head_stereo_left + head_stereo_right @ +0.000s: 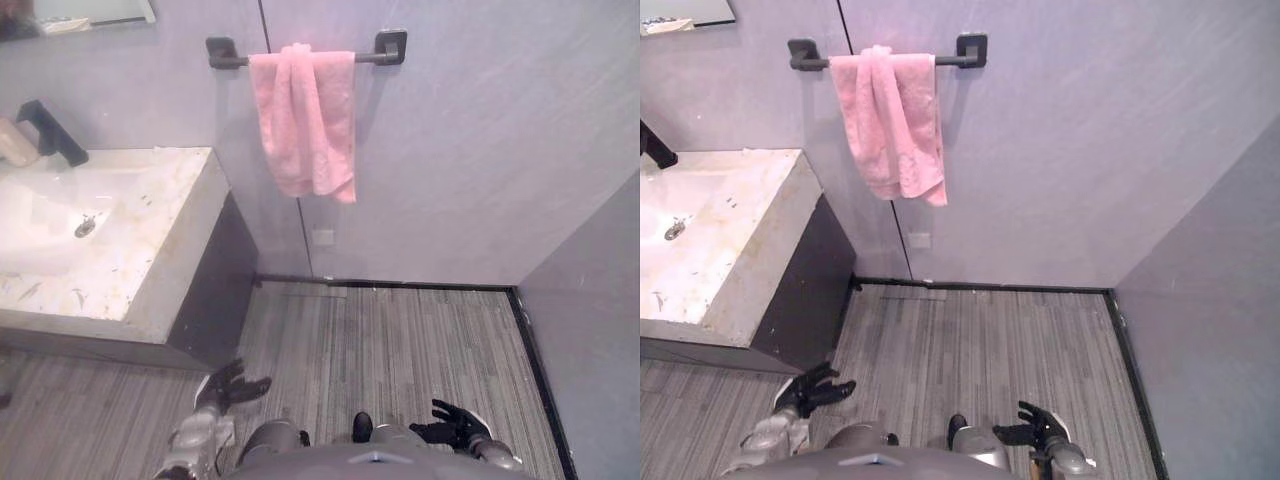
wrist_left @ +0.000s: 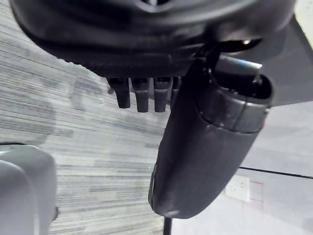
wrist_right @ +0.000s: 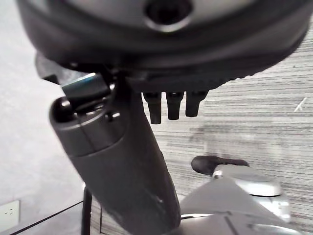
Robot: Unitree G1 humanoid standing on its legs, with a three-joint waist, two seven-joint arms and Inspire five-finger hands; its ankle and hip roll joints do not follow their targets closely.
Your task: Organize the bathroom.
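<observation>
Hanging low at the near edge of the head views, the left hand point(image 1: 228, 388) and the right hand point(image 1: 453, 424) both hover above the striped grey floor point(image 1: 400, 340) with nothing in them. The left hand's fingers point(image 2: 138, 96) are relaxed and slightly spread, its thumb standing out to one side; in its own wrist view they point loosely down toward the floor. The right hand's fingers point(image 3: 168, 105) are likewise loose and apart, holding nothing. The left hand is just beside the dark front of the vanity cabinet point(image 1: 215, 290); the right hand is well apart from it, nearer the side wall.

Farther back on the robot's left, the pale stone surface point(image 1: 165, 235) of the vanity carries a white sink basin point(image 1: 45, 225) with a metal drain point(image 1: 86, 226) in its middle. A dark faucet point(image 1: 52, 130) stands at the basin's far edge, and a pale bottle-like object point(image 1: 14, 142) sits just beside it, too cut off to identify.

Farthest away, on the grey back wall point(image 1: 470, 140), a dark towel bar point(image 1: 385, 48) is mounted. A pink towel point(image 1: 305, 120) is draped over the bar, bunched near its middle and hanging in uneven folds. Below it, near the floor, a small white wall socket point(image 1: 322, 238) sits on the wall.
</observation>
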